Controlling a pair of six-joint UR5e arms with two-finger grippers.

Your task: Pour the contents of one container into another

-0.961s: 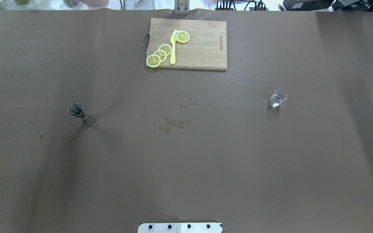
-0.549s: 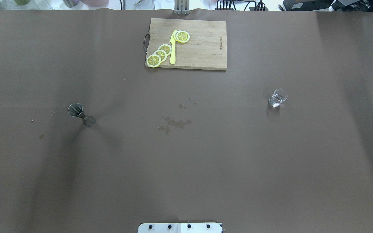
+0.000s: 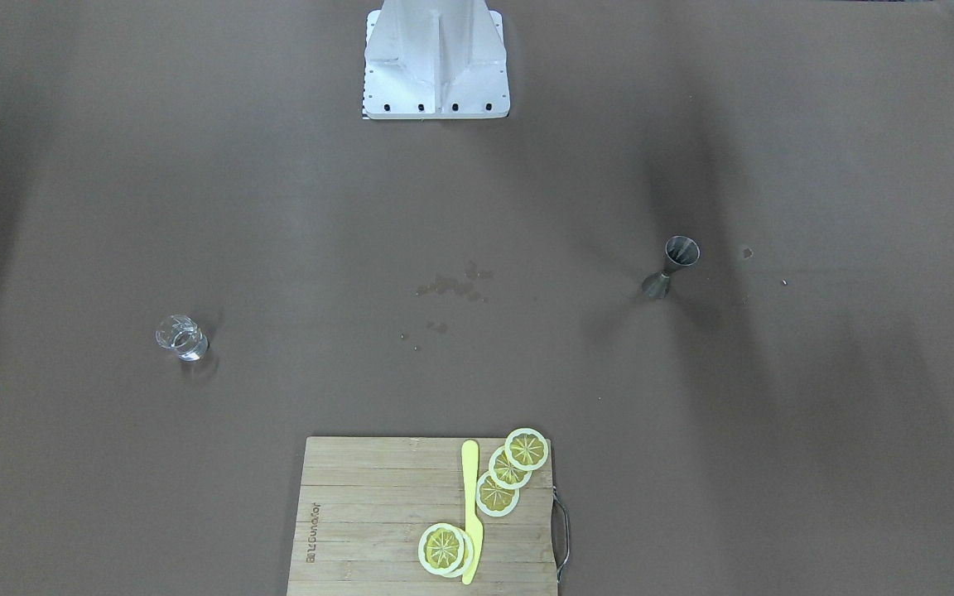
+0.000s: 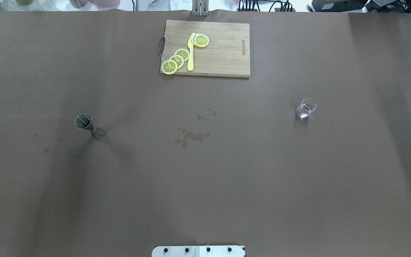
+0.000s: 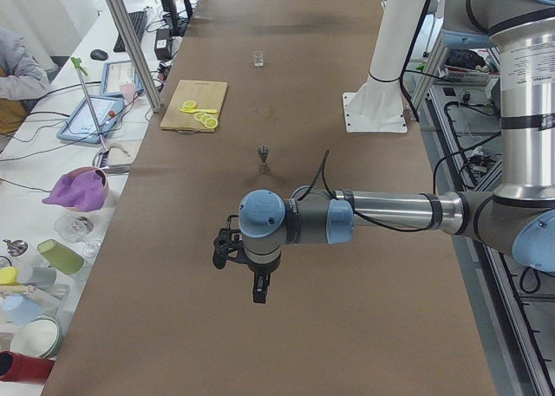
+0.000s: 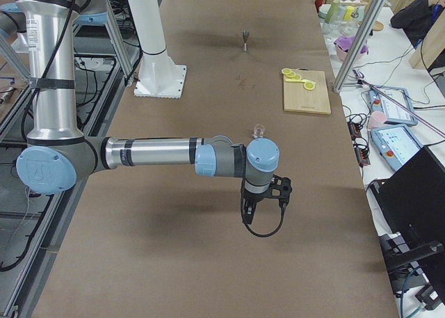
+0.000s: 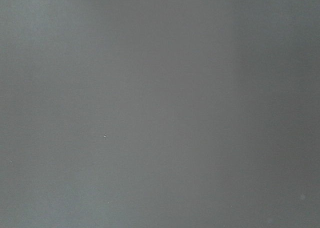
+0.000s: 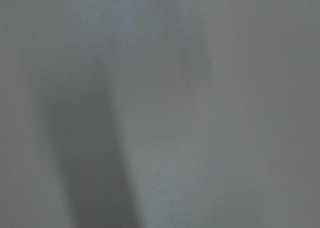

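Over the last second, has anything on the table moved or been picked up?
Nothing visibly changed. The jigger, the glass and the board with its lemon slices and knife all sit where they were.

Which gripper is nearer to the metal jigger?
Left. The left gripper hangs over the left end of the table, the same side as the jigger. The right gripper hangs at the opposite end, beyond the glass.
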